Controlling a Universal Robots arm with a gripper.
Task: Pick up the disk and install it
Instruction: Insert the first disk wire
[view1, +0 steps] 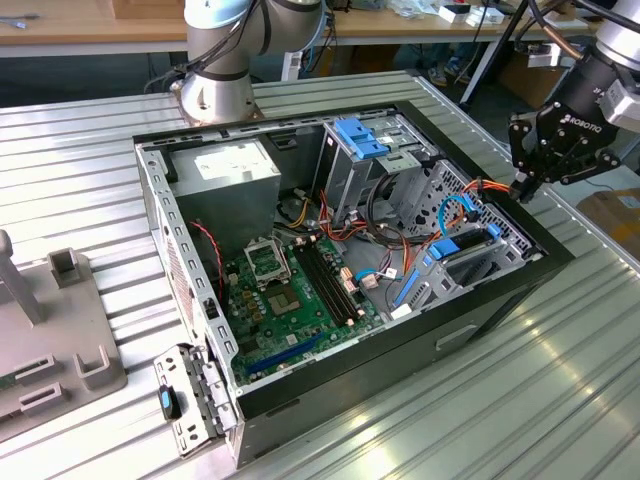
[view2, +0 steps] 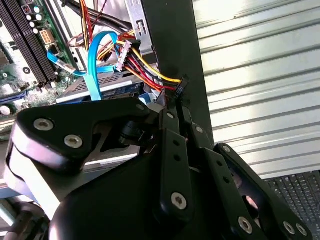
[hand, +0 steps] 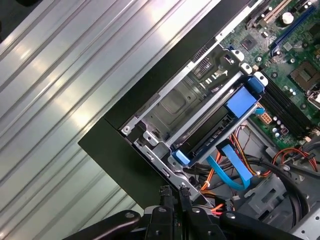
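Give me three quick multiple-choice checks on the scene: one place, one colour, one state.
1. Where is the gripper?
A. Over the power supply
B. At the case's edge on the exterior view's right, by the drive cage
C. Over the grey fixture on the table

2. What colour is the flat cable looping beside the drive cage?
A. Green
B. White
C. Blue

3. How is the case?
A. Lying open, inside exposed
B. Closed
C. Upright

Answers:
1 B: the gripper hangs by the drive cage.
2 C: the flat cable is blue.
3 A: the case shows its motherboard.
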